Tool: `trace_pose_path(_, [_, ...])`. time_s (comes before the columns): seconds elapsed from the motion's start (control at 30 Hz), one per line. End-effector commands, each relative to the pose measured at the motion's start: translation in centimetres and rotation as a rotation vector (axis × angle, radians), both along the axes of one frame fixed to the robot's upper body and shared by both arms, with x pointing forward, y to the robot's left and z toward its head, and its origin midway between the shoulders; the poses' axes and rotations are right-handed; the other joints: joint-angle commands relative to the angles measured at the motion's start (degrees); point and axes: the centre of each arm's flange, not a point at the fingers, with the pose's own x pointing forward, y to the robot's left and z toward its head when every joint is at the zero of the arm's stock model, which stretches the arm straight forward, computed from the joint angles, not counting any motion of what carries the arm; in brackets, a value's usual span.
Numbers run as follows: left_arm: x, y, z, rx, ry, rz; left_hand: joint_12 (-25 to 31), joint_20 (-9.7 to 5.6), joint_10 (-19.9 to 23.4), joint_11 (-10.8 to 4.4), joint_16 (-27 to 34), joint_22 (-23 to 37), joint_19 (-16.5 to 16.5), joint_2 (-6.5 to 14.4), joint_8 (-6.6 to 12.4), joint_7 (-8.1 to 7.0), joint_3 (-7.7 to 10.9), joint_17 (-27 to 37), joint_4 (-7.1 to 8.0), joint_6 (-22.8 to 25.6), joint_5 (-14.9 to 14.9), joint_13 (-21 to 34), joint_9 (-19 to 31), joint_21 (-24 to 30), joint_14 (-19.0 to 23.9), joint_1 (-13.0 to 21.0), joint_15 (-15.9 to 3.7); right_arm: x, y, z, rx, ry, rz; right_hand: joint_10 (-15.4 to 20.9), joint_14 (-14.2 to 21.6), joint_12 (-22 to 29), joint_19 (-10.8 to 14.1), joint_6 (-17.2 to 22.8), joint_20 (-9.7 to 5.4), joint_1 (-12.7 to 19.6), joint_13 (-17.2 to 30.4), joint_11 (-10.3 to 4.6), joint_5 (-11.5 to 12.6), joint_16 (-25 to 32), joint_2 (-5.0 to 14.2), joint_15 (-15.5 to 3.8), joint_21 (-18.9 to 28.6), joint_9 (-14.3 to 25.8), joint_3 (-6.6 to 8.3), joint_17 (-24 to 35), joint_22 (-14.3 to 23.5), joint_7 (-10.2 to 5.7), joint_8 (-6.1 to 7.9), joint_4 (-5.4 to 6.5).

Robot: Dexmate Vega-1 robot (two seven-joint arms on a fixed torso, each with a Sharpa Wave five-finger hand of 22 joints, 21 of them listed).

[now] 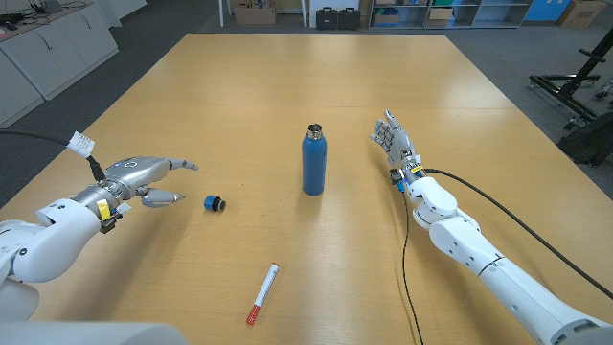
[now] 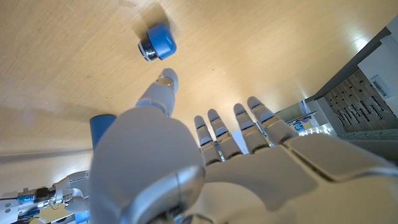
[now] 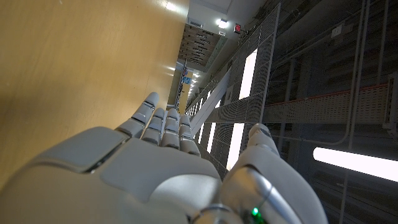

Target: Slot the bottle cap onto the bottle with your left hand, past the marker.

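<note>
A blue bottle [image 1: 313, 160] stands upright mid-table, its mouth uncovered. The blue bottle cap [image 1: 214, 202] lies on its side on the wood to the bottle's left; the left wrist view has the cap [image 2: 156, 43] just beyond my thumb. My left hand [image 1: 146, 179] hovers a short way left of the cap, fingers spread, holding nothing. A red-and-white marker [image 1: 262, 292] lies near the front edge, between me and the bottle. My right hand [image 1: 396, 140] stands to the right of the bottle with fingers extended and apart, empty. The bottle [image 2: 102, 130] shows partly behind my left hand [image 2: 205, 162].
The wooden table [image 1: 230, 96] stretches far back. Cabinets [image 1: 48, 48] line the room's left side, shelves with boxes [image 1: 421, 13] stand behind the table, and black equipment [image 1: 584, 96] is at the right. A black cable [image 1: 412, 278] trails along my right arm.
</note>
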Motion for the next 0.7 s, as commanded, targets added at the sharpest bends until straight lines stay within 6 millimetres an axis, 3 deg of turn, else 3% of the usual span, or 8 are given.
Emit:
trace_pose_path(0.03, [1.6, -0.1, 0.3, 0.053, 0.147, -0.004, -0.05, -2.94, -1.28, 0.13, -0.14, 0.07, 0.24, -0.22, -0.39, 0.02, -0.93, 0.17, 0.03, -1.17, 0.02, 0.01, 0.24, -0.18, -1.93, 0.75, -9.24, -0.1, 0.1, 0.1, 0.002, 0.004, -0.011, 0.53, 0.45, 0.21, 0.26, 0.67, 0.0, 0.25, 0.09, -0.06, 0.26, 0.31, 0.56, 0.21, -0.1, 0.13, -0.05, 0.09, 0.31, 0.15, -0.16, -0.36])
trace_pose_path(0.37, [2.5, -0.1, 0.7, 0.077, 0.249, 0.0, -0.1, -2.4, -1.97, 0.12, -0.02, 0.07, -0.41, -0.05, -0.52, 0.02, -1.34, 0.16, 0.11, -1.71, 0.04, -0.05, 0.24, -0.44, -2.36, 0.86, -9.11, -0.2, 0.3, 0.1, -0.002, 0.005, -0.017, 0.54, 0.47, 0.19, 0.41, 0.7, -0.03, 0.29, 0.09, -0.05, 0.28, 0.31, 0.6, 0.3, -0.15, 0.14, -0.05, 0.1, 0.31, 0.26, -0.18, -0.38])
trace_pose_path(0.7, [3.2, -0.1, -0.3, 0.094, 0.219, 0.011, 0.25, -2.42, -1.57, 0.1, 0.03, 0.08, -0.55, 0.42, -0.16, 0.01, -1.77, 0.16, 0.27, -1.16, 0.08, -0.06, 0.3, -0.39, -3.73, 1.01, -8.58, -0.3, 0.6, -0.1, 0.005, 0.005, -0.016, 0.57, 0.48, 0.19, 0.38, 0.76, -0.01, 0.53, 0.1, -0.12, 0.36, 0.3, 0.73, 0.26, -0.28, 0.14, 0.07, 0.08, 0.32, 0.27, -0.17, -0.51])
